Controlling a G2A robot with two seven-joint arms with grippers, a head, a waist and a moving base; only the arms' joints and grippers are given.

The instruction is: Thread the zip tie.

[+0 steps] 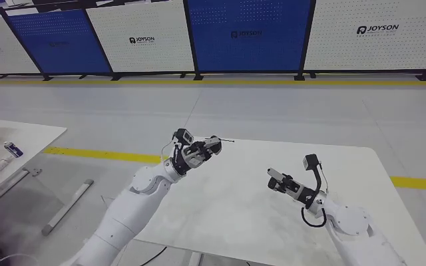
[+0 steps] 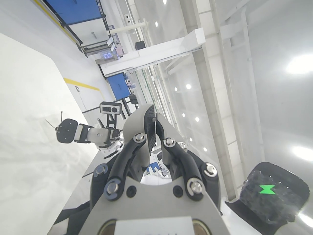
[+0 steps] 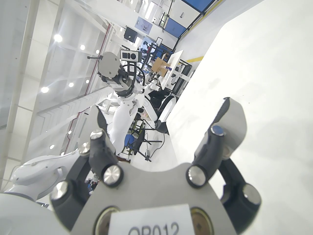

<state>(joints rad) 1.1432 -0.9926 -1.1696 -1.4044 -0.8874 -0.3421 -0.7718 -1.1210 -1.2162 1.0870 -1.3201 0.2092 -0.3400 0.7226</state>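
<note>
The zip tie (image 1: 227,140) is a thin black strip. It sticks out from my left gripper (image 1: 208,147), which is shut on it above the far left corner of the white table (image 1: 233,213). In the left wrist view the strip (image 2: 155,129) runs between the closed pads of the left gripper (image 2: 153,116). My right gripper (image 1: 274,178) hovers over the table's right half, open, with nothing between its fingers (image 3: 232,113). The right wrist view looks past my right gripper (image 3: 162,105) to the left gripper (image 3: 107,64), with the zip tie (image 3: 93,57) poking out sideways.
Both grippers face each other across the bare tabletop. A second white table (image 1: 26,136) stands off to the left. Blue and white partition panels (image 1: 246,33) line the back, beyond a yellow floor line (image 1: 100,154).
</note>
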